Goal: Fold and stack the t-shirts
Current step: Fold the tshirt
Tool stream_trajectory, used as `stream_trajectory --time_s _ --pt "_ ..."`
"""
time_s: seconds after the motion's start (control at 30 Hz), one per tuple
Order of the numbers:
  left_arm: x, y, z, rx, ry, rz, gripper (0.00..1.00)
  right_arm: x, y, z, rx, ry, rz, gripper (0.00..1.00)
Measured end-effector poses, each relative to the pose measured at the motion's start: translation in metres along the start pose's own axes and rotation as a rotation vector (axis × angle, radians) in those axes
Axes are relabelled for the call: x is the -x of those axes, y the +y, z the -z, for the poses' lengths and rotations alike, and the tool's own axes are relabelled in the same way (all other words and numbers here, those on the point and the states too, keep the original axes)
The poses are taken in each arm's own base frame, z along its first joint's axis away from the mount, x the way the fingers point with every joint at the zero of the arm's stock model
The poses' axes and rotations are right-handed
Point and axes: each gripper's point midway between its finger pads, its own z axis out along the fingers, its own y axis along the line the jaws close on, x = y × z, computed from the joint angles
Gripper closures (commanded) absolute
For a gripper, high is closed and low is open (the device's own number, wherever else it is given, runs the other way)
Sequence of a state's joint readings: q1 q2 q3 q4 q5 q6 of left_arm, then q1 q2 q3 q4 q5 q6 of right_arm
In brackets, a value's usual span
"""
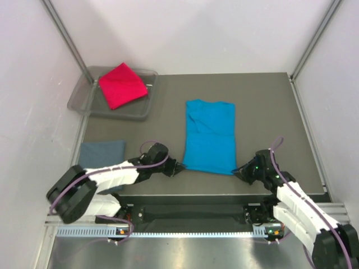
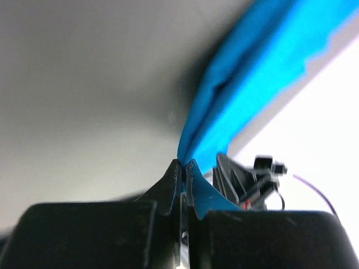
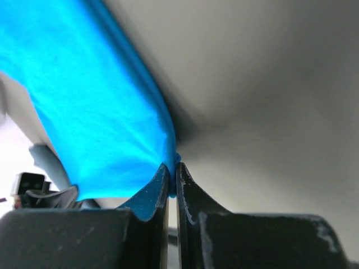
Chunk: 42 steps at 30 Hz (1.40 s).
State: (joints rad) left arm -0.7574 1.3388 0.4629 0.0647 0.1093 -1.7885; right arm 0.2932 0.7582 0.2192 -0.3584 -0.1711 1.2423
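Evidently left gripper (image 1: 179,167) and right gripper (image 1: 238,169) pinch the turquoise t-shirt (image 1: 210,137) at its seven and five o'clock corners. Likely for folding toward twelve.

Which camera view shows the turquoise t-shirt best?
The top external view: the whole turquoise t-shirt lies flat there. The wrist views show only corners pinched in the left claw and right claw.
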Motion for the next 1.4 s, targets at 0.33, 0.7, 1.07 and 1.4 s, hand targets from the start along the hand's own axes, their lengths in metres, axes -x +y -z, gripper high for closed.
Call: stream_trajectory --time_s 0.33,0.7,1.07,1.4 --pt "-0.041 0.014 0.046 -0.029 0.04 -0.103 1.0 -0.023 0.007 0.034 0.048 0.044 0.122 1.0" --pt "-0.044 -0.053 0.057 -0.08 -0.057 -0.247 1.0 -0.006 0.074 0.06 0.032 0.03 0.251 1.0" --pt "0.055 -0.147 0.021 -0.097 -0.188 -0.263 1.0 0.058 0.172 0.025 0.072 -0.001 0.334 1.0" --pt "0.105 -0.199 -0.039 -0.117 -0.092 -0.275 1.0 0.111 0.214 -0.021 0.078 0.021 0.338 1.0"
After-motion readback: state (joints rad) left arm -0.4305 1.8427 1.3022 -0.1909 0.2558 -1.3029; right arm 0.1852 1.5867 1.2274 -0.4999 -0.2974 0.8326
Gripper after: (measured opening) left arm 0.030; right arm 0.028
